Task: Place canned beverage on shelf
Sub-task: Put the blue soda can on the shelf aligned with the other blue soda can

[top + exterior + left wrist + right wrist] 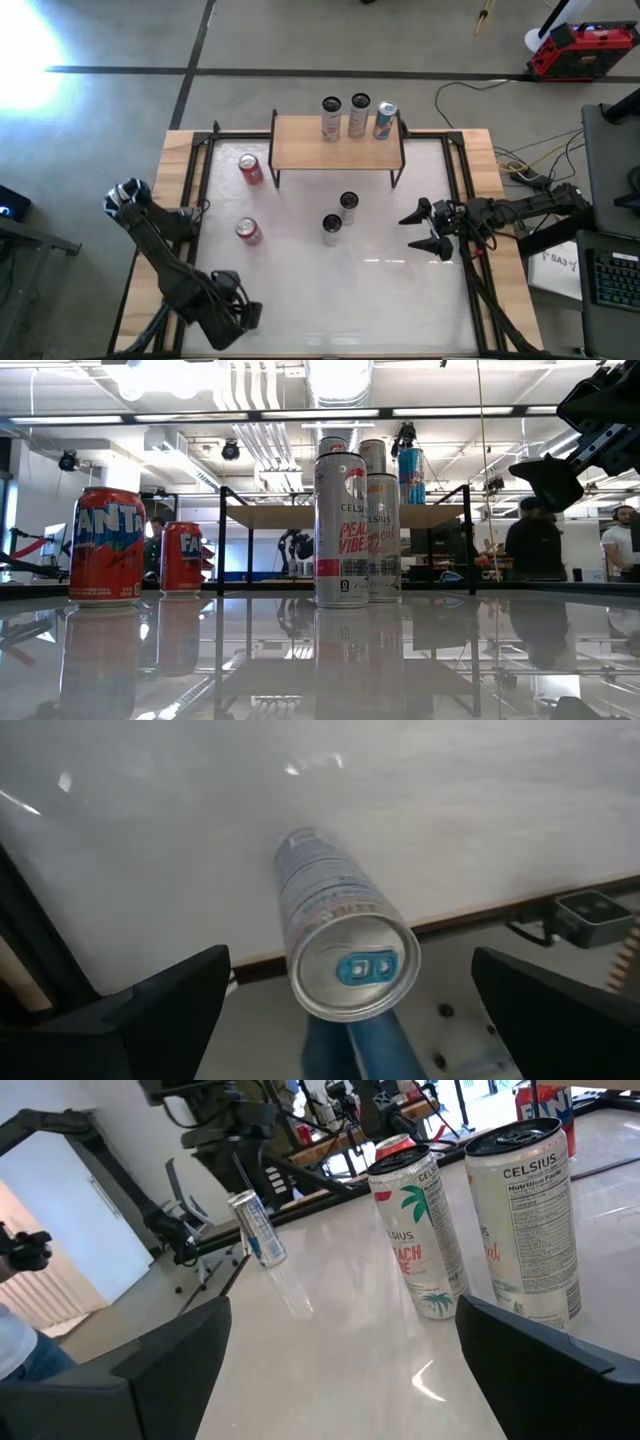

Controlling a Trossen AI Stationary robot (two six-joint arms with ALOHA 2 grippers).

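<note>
Bright overhead strip lights [330, 412], floor glare blown out at 10 o'clock [25, 50]. Glossy table [320, 660] mirrors cans. Left wrist shot kinda soft, can [335, 935] blurry.

The high view looks straight down on the whole table [400, 290], shelf [335, 153] at twelve o'clock. The low view sits at table-top height, facing level across the glossy surface toward that shelf [330, 515] and the room behind; two tall cans [341, 530] stand mid-frame. Both wrist views look past their own dark fingers, well above the tabletop. The right wrist view shares those tall cans [520, 1220] with the low view.
</note>
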